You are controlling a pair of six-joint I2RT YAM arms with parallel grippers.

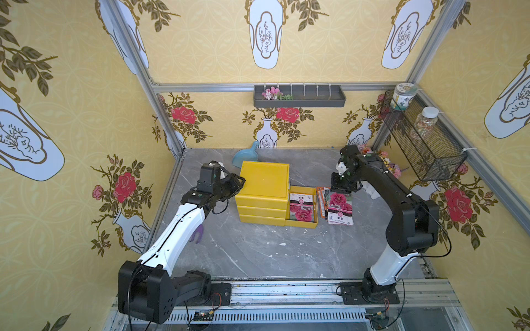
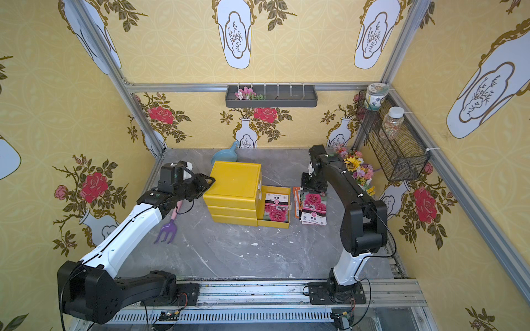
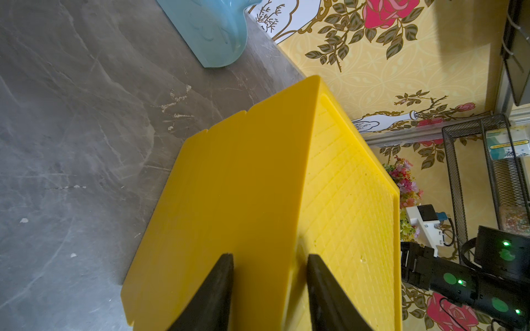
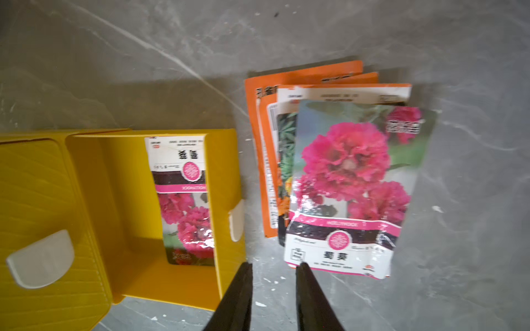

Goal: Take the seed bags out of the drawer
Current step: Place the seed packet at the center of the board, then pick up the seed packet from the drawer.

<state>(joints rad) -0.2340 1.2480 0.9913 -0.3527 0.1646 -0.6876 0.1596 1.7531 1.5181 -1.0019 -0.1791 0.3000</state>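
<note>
You can read HOLLYHOCK on the pink band of the top seed bag (image 4: 350, 183) in the pile, at 3 o'clock from the drawer (image 1: 302, 188), and 蜀葵 on its white panel. The seed bag (image 4: 183, 197) inside the drawer shows the same words.

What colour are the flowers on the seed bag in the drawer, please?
Seed bag: pink flowers, clearest in right wrist view.

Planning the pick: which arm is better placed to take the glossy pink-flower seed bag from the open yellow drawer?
Right. The right gripper hovers open beside the drawer; left gripper straddles the yellow cabinet's left edge.
</note>
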